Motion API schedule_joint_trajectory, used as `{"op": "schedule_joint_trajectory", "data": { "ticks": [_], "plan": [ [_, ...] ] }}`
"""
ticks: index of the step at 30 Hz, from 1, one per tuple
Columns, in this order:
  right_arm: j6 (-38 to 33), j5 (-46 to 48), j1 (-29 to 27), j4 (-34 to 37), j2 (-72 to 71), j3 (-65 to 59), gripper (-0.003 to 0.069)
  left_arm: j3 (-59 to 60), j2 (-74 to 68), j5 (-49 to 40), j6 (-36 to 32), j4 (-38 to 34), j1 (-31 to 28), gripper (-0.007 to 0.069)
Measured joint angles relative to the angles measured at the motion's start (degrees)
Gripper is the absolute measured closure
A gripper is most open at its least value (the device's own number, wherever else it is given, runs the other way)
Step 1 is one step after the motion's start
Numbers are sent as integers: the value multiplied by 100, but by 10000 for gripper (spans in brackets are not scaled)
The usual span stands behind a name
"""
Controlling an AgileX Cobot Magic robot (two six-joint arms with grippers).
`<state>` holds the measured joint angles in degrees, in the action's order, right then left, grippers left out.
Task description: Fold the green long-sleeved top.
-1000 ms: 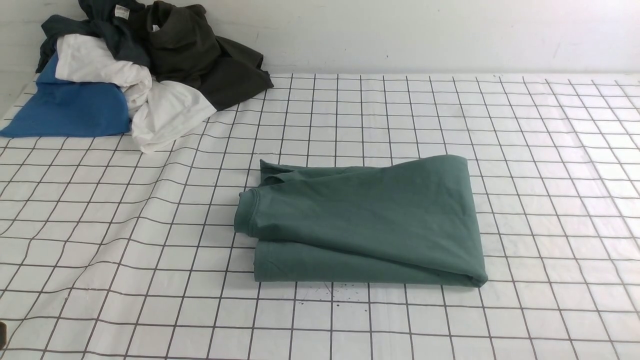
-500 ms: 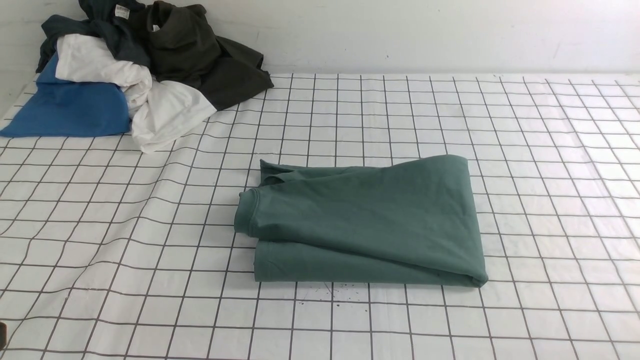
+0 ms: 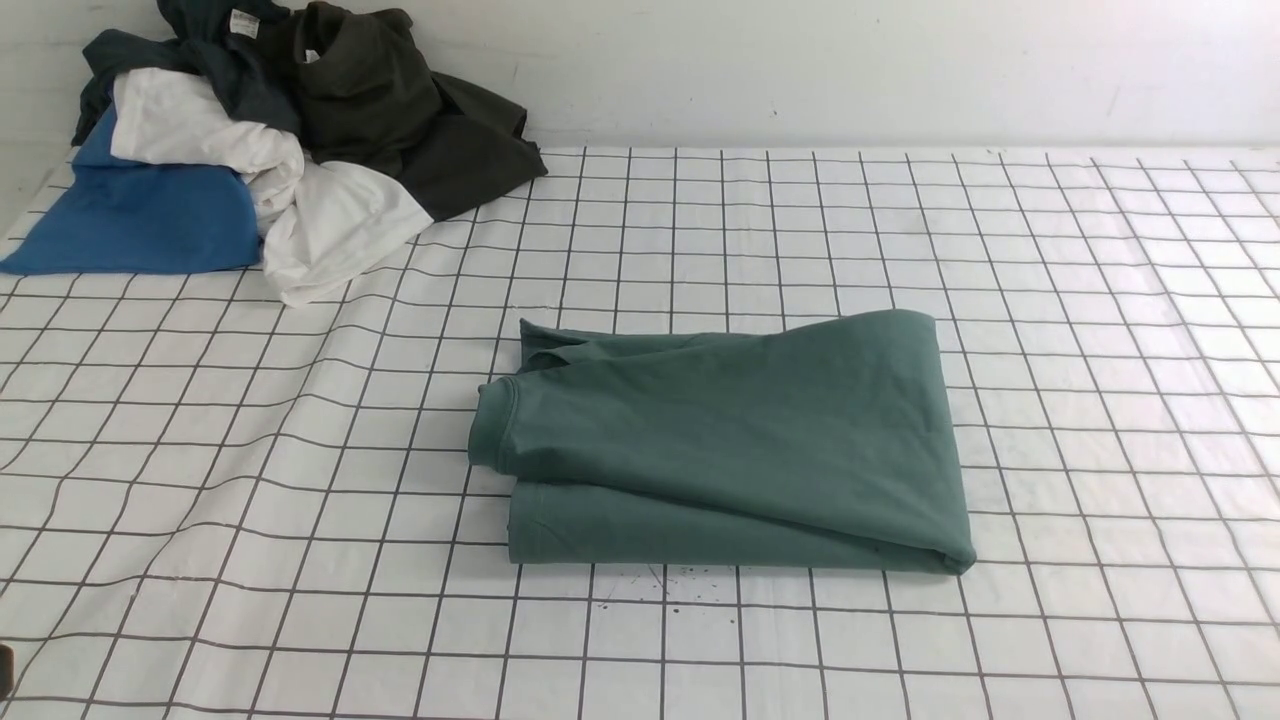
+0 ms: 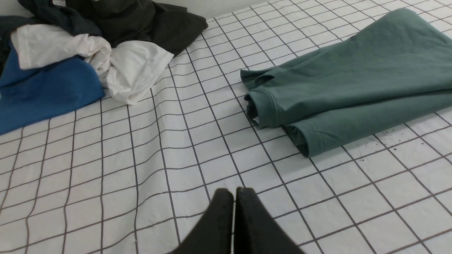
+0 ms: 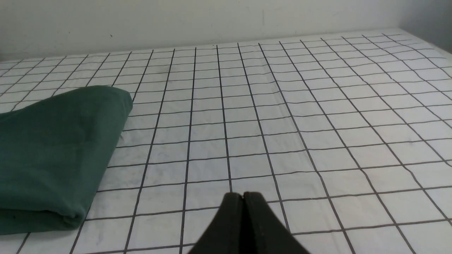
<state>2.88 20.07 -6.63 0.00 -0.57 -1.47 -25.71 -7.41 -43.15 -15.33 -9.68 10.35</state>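
The green long-sleeved top [image 3: 720,445] lay folded into a compact, slightly skewed rectangle mid-table on the gridded cloth [image 3: 1050,300], ribbed collar toward the robot's left. Both the left gripper [image 4: 233,197] and right gripper [image 5: 243,199] were clenched empty, well apart from it. The fold seemed finished; any tidying should square the loose edges gently.

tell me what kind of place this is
Probably a robot test bench for clothes folding, not a home: a white grid-lined table cover against a bare wall, the folded green long-sleeved top mid-table, and a pile of spare garments in the far corner.
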Motion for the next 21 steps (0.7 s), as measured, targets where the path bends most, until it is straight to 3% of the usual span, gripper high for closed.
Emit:
{"op": "schedule_joint_trajectory", "data": {
  "ticks": [7,11,16,21],
  "plan": [
    [0,5,0,0,0,0,673,107,0,112,0,-5,0,631],
    [0,5,0,0,0,0,673,666,66,989,15,44,-86,631],
    [0,5,0,0,0,0,673,1758,466,2759,483,493,-626,631],
    [0,5,0,0,0,0,673,2540,797,3042,1308,1035,-1155,631]
  ]
}}
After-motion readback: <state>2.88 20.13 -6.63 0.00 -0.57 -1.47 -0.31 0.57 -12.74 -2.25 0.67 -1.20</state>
